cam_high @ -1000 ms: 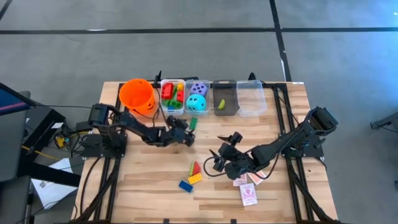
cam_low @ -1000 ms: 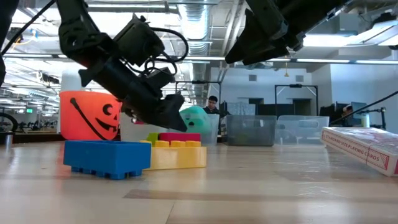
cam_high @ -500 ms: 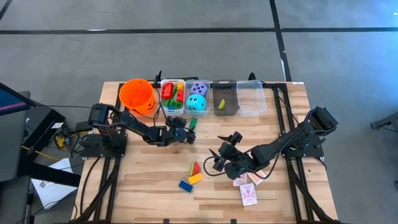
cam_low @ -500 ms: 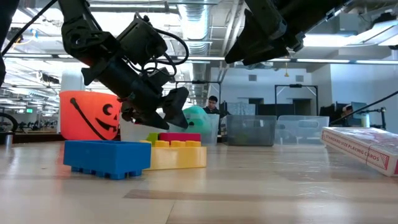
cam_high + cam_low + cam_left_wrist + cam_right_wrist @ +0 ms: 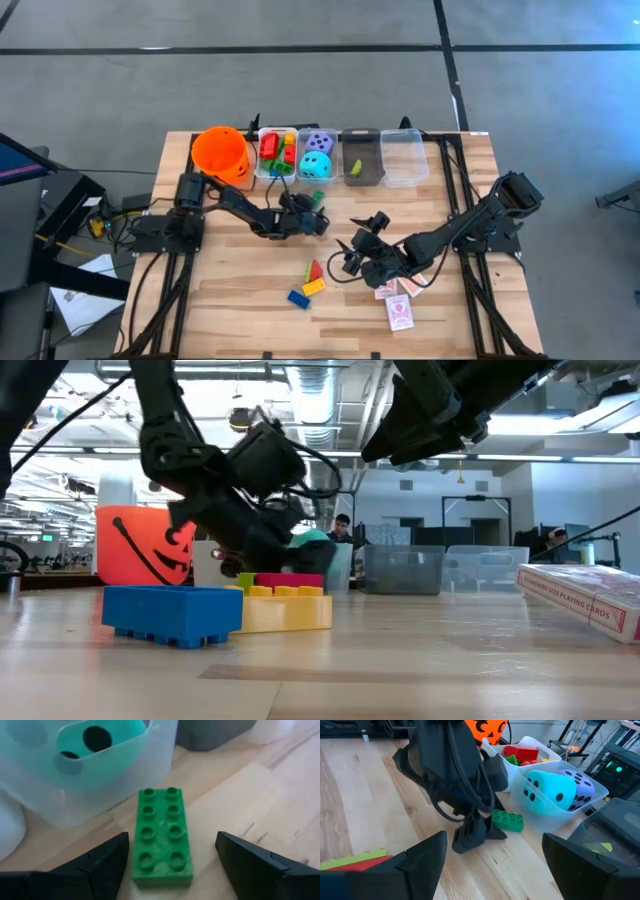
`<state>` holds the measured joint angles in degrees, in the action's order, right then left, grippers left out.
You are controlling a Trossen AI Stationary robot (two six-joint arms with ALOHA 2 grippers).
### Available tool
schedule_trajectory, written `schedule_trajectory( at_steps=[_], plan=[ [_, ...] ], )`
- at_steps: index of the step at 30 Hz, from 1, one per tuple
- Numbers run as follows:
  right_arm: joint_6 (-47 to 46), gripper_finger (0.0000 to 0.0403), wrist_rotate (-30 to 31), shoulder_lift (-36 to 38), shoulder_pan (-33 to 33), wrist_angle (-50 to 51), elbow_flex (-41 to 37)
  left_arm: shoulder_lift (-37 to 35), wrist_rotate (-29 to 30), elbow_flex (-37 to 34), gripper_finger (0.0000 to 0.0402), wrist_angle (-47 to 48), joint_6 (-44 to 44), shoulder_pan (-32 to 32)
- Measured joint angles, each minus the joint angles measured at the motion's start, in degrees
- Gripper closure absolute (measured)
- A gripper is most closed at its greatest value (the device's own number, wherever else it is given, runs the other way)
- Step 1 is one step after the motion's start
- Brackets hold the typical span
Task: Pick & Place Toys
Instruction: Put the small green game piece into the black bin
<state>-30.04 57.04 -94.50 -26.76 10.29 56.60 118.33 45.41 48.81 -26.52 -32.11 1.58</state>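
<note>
Since the earlier frame, left gripper [image 5: 314,222] has advanced along the table [image 5: 230,290] to the green brick [image 5: 161,837] and now stands low over it. Its fingers [image 5: 90,867] are spread wide, one on each long side of the brick, neither touching. Brick lies flat, studs up, just ahead of the fingertips and beside the clear bin [image 5: 90,785] holding the teal die [image 5: 95,742]. Right gripper [image 5: 352,255] hangs mid-table, fingers apart, holding nothing.
</note>
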Motion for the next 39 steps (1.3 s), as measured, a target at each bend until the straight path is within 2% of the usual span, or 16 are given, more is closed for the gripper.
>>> schedule_trajectory(
  at_steps=[3,5,10,20,24,27,33,39],
  plan=[
    [0.0,0.0084,0.0,0.0,0.0,0.0,0.0,1.4,0.1,1.2,0.0122,1.2,-0.2,0.0],
    [0.0,0.0084,0.0,0.0,0.0,0.0,0.0,1.5,-0.4,1.2,0.0151,2.3,-0.3,0.3],
    [0.0,0.0084,0.0,0.0,-0.3,0.2,0.0,-2.3,-2.2,1.0,0.0272,8.8,0.3,2.5],
    [2.1,0.0084,-0.1,0.0,-3.3,-0.6,0.4,-20.1,-11.7,0.8,0.0267,16.5,10.3,12.8],
    [9.4,0.0084,-0.1,0.0,-4.7,-1.7,1.5,-28.4,-18.9,1.0,0.0267,18.5,12.8,16.3],
    [19.6,0.0084,0.0,0.0,-7.0,-6.8,1.5,-33.2,-22.7,0.9,0.0267,21.8,11.5,17.8],
    [40.0,0.0084,0.0,-0.5,-12.4,-18.8,1.6,-35.7,-30.3,0.9,0.0267,22.3,7.5,18.9],
    [47.0,0.0084,0.0,-0.5,-14.8,-22.4,1.6,-34.2,-33.0,0.8,0.0267,16.4,4.8,18.9]
  ],
)
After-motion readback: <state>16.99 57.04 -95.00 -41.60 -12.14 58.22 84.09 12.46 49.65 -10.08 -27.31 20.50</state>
